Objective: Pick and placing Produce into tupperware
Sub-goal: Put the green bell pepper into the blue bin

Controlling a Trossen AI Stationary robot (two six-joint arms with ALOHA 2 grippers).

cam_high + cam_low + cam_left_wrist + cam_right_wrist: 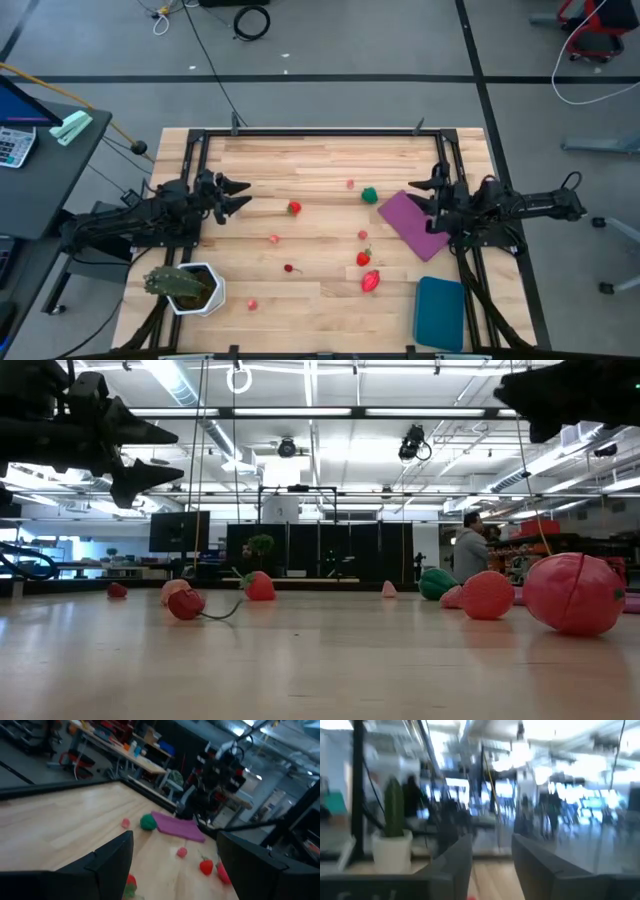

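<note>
Produce (370, 281) loose beside unlabelled tupperware (440, 314)

no readable text, label, brand or number in any view, calculator (14, 146) keys too small to read, distant room screens and signs too blurred to make out

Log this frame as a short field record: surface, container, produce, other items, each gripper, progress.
surface: wooden table
container: teal tupperware near the front right corner, nothing visible inside
produce: red and pink pieces scattered mid-table, e.g. strawberry, larger red piece; one green piece
other items: purple sheet; potted plant front left
left gripper: open, empty, raised at left side
right gripper: open, empty, above the purple sheet
progress: no produce in the container yet
</note>
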